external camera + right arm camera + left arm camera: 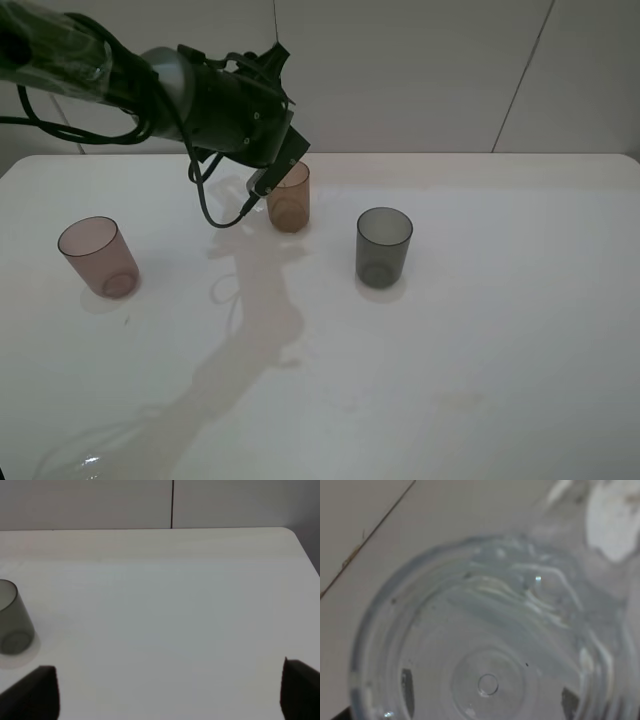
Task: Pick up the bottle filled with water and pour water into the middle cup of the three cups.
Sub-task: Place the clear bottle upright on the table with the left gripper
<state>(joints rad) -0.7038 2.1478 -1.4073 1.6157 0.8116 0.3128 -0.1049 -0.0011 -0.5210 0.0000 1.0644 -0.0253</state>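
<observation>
Clear plastic fills the left wrist view: the bottle [485,630] sits right up against that camera, seen from its round base end, with water rippling inside it. Two dark fingers [407,690] show through its wall on opposite sides, so the left pincer [272,172] is clamped on the bottle.

From the high camera the left arm reaches over the back of the white bench [480,340]. Its pincer end hangs just above and beside the rim of the middle cup [290,200], the amber-orange one. The arm hides the bottle in that view, so I cannot tell whether water is leaving its neck.

The pinkish-brown cup [97,256] stands well apart to the left and nearer the front. The smoky grey cup [383,246] stands to the right of the amber one. All three are upright.

The right pincer [167,690] has its dark tips spread wide apart with nothing between them, low over the bare bench, and the grey cup is off to one side.
</observation>
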